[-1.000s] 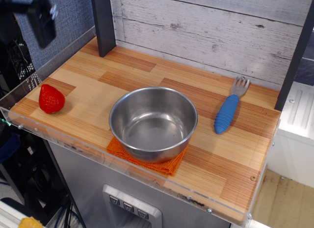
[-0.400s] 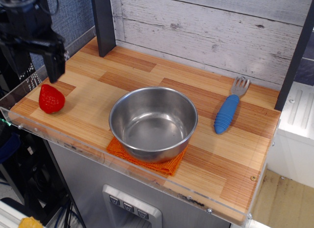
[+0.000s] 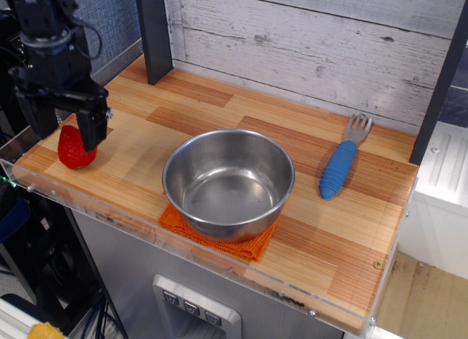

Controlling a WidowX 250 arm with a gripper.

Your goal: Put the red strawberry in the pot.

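Note:
The red strawberry (image 3: 73, 150) lies near the left front corner of the wooden counter. My black gripper (image 3: 67, 127) hangs right over it, open, with one finger (image 3: 93, 128) to the strawberry's right and the other (image 3: 42, 120) to its left. The fingers straddle the strawberry's upper part; I cannot tell whether they touch it. The pot (image 3: 228, 182), a shiny steel bowl, stands empty at the counter's front middle on an orange cloth (image 3: 219, 239).
A blue-handled fork (image 3: 341, 166) lies right of the pot. A dark post (image 3: 153, 33) stands at the back left and another at the far right (image 3: 439, 83). A clear acrylic lip (image 3: 44, 189) runs along the counter's front and left edges.
The gripper has come down, and now stands over the strawberry. The strawberry, pot and fork have not moved.

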